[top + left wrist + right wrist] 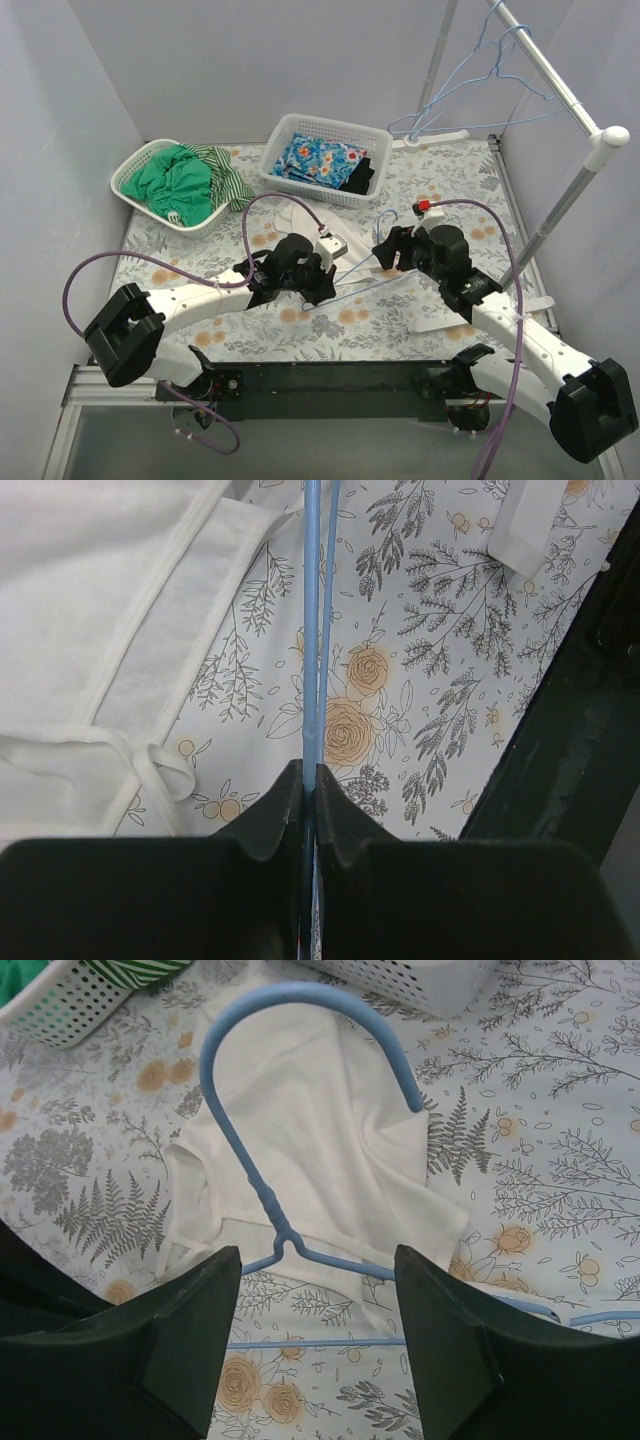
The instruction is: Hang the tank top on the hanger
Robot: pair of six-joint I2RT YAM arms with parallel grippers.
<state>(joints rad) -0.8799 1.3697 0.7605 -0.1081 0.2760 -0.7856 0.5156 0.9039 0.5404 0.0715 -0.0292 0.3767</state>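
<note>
Centrally, above the flower-printed table cover (430, 630), the thin pale-blue wire hanger (268, 1200) is held up between the two arms. Its hook arches away from them over the plain white sleeveless tank top (330, 1130), which is spread flat just short of the white perforated plastic baskets (420, 980).

Left gripper (308, 780): fingers pressed together on the hanger's wire, with two blue strands running straight out from the fingertips. The left wrist view does not show which part of the triangle is held.

Right gripper (315, 1270): fingers spread wide and holding nothing, one on either side of the hanger's twisted neck, with the shoulder wire crossing the gap between them.

Key relation: the hanger's long axis runs crosswise between the arms, while its base-to-hook line points from the right fingers toward the garment. The tank top therefore lies just beyond and beneath the hook. Whether wire touches cloth cannot be told. The right arm, judged nearer to both neck and cloth, is the free one for the garment. Neither strap appears to be on a hanger shoulder yet.
</note>
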